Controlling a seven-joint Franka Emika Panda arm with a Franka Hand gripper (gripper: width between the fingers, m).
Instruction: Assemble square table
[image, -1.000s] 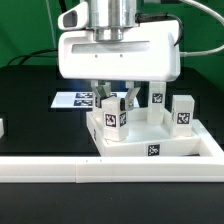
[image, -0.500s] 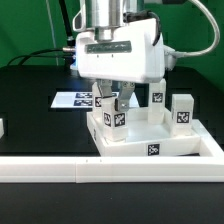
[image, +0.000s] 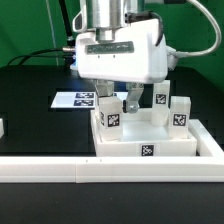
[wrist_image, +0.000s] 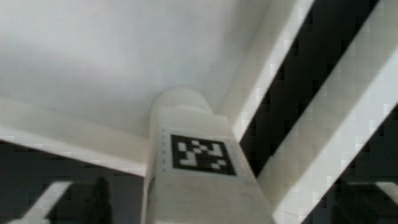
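1. The end effector (image: 118, 103) hangs from the white wrist housing over the square table top (image: 165, 146), with its two grey fingers (image: 133, 101) pointing down.
2. Below and slightly to the exterior view's left of the fingertips, a white tagged leg (image: 110, 119) stands upright on the slab. Its top reaches up between the fingers or just beside them.
3. The fingers are not pinching this leg, only standing open around or beside it; the wrist view (wrist_image: 199, 165) shows only the leg close up, with its black-white tag facing the camera and no finger pad clearly visible.
4. Two more tagged legs stand upright on the slab, on the exterior view's right of the end effector: one (image: 159, 100) just beside the fingers and farther back, another (image: 180, 113) further out toward the slab's corner.
5. The slab lies flat on the black desk (image: 35, 85) beneath the end effector, with a small tag on its near edge.
6. The near edge sits against a long white rail (image: 60, 170), which runs across the front, well below the end effector.
7. Behind the end effector, the marker board (image: 72, 99) lies flat on the desk.
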